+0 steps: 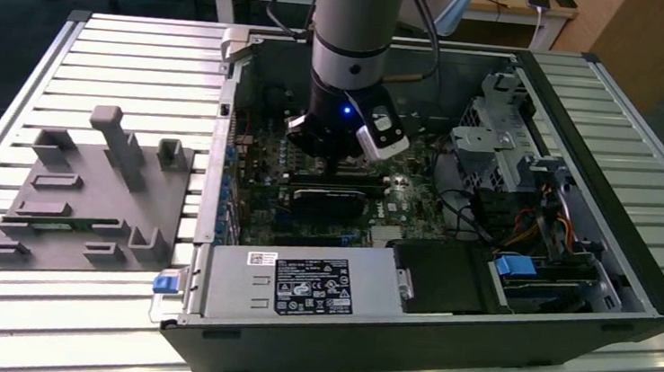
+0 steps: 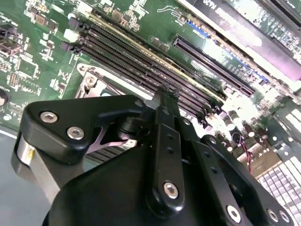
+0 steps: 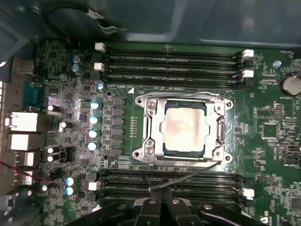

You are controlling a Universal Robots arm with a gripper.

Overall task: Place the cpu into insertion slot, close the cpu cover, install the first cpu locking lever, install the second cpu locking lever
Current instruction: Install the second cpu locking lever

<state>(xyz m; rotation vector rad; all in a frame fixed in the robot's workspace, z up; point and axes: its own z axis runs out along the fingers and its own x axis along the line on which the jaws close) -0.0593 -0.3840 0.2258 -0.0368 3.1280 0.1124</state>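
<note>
Though framed, dull silver-grey cpu [image 3: 183,129].

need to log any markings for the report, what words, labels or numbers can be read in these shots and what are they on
None can be read.
White sticker and black label on the silver box at the front of the computer case: print too small to read.
White printing on the green circuit board, in both wrist views: too blurred to read.
Chip top: no legible marking.

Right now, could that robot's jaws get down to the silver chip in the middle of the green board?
Probably yes. The cpu lies uncovered in its cover frame, and the gripper hangs beside it over the memory slots.
</note>
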